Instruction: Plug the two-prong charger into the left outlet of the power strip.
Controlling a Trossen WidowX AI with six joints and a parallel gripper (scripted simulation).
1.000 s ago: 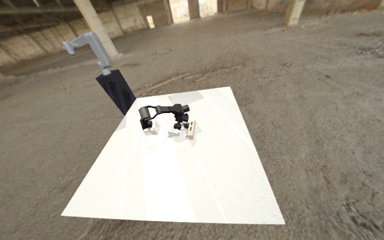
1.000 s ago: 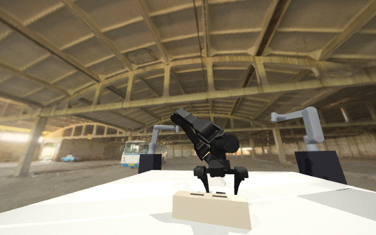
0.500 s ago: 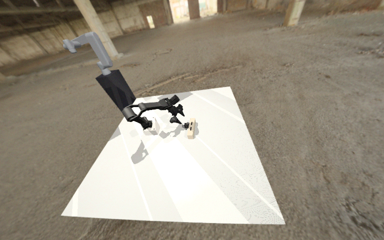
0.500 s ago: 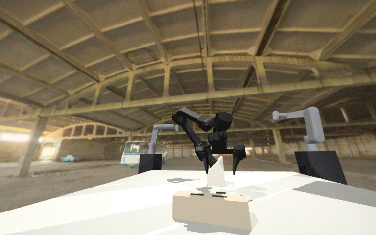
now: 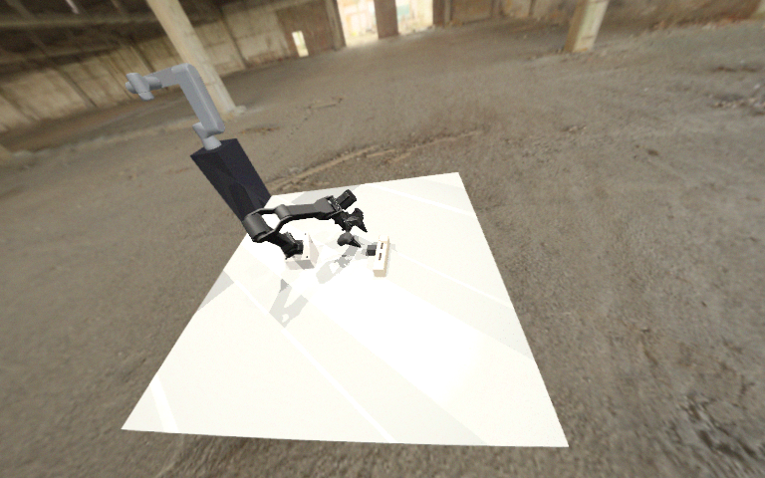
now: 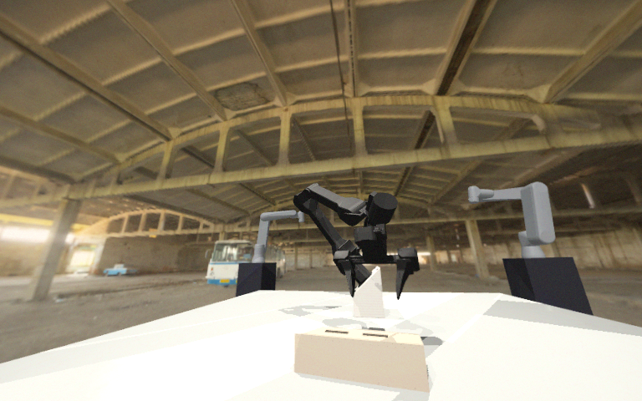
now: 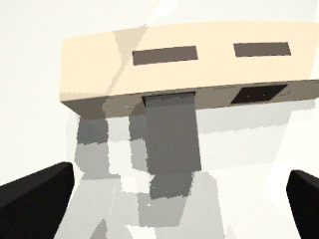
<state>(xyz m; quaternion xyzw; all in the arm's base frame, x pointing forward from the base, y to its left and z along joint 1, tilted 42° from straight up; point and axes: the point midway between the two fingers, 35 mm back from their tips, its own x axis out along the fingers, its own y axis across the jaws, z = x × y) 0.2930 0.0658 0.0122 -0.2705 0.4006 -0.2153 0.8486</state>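
Now the hand point(image 5: 351, 230) point(image 6: 375, 297) point(image 7: 182, 179) hangs wide open, empty; the stiff, light-looking charger point(image 5: 370, 250) point(image 6: 376, 328) point(image 7: 172, 134) wants gripping by its sides.

Charger point(image 5: 371, 250) point(image 7: 172, 133) against the side of the power strip point(image 5: 382, 257) point(image 6: 359, 358) point(image 7: 186, 62), both on the table point(image 5: 345, 366) point(image 6: 190, 357) point(image 7: 30, 65).

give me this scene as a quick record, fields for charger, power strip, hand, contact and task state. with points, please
charger: dark gray block point(image 5: 371, 250) point(image 7: 172, 134), standing out from the side face of the strip, at the left outlet in the wrist view; prongs not visible
power strip: beige point(image 5: 382, 260) point(image 6: 359, 360) point(image 7: 100, 65), on the white table point(image 5: 375, 355) point(image 6: 165, 347) point(image 7: 30, 60), two dark slots on top
right outlet: dark socket face point(image 7: 259, 94) uncovered
hand: open, nothing between the fingers, raised above the table point(image 6: 375, 296)
contact: hand and charger apart
task state: charger appears plugged in; full seating cannot be confirmed
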